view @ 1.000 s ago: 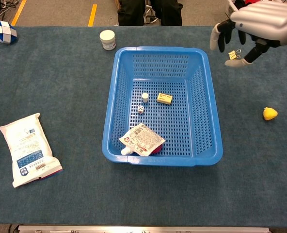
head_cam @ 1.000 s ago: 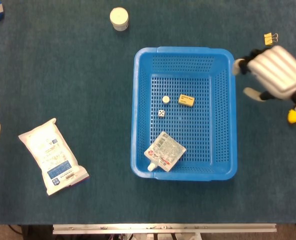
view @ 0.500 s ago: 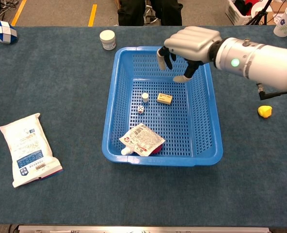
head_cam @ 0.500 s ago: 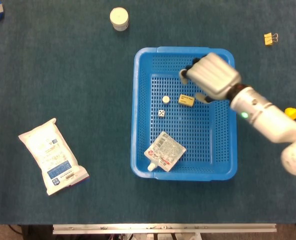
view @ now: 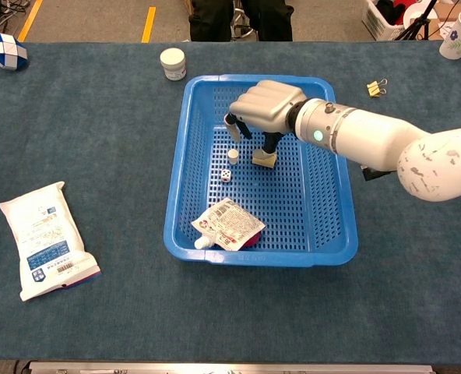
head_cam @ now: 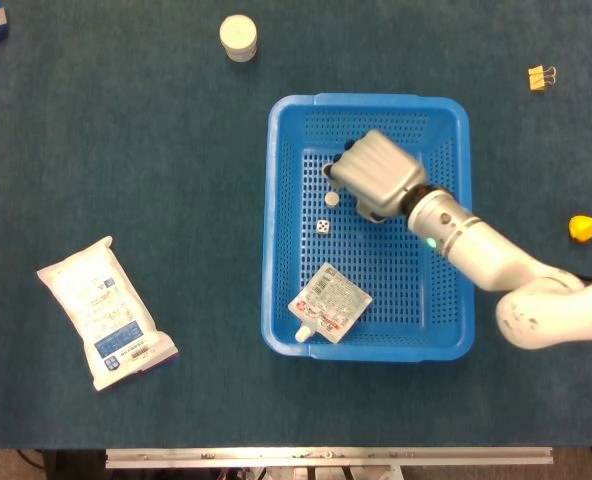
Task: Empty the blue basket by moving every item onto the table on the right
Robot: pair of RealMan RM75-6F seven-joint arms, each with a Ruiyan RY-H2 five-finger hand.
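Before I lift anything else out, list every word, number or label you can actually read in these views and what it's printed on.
None reads clearly.
White bag on the table: blue and dark print plus a barcode, too small to read.
Spouted pouch in the blue basket: red and dark print, blurred.
Yellow block under the right hand: mostly hidden.
Die: dark pips, count unclear.
White jar: no text visible.

We've got two cams here. Head view looks pretty much straight down on the desk (head_cam: pixel 126 120), w/ the blue basket (head_cam: pixel 369 103) a bit right of centre. Chest view sits lower at the near edge, tilted fwd across the desk (view: pixel 98 117), so we catch floor past the far edge. Both share the basket (view: pixel 254 80), the right hand (view: pixel 262 105) and most of the desk.
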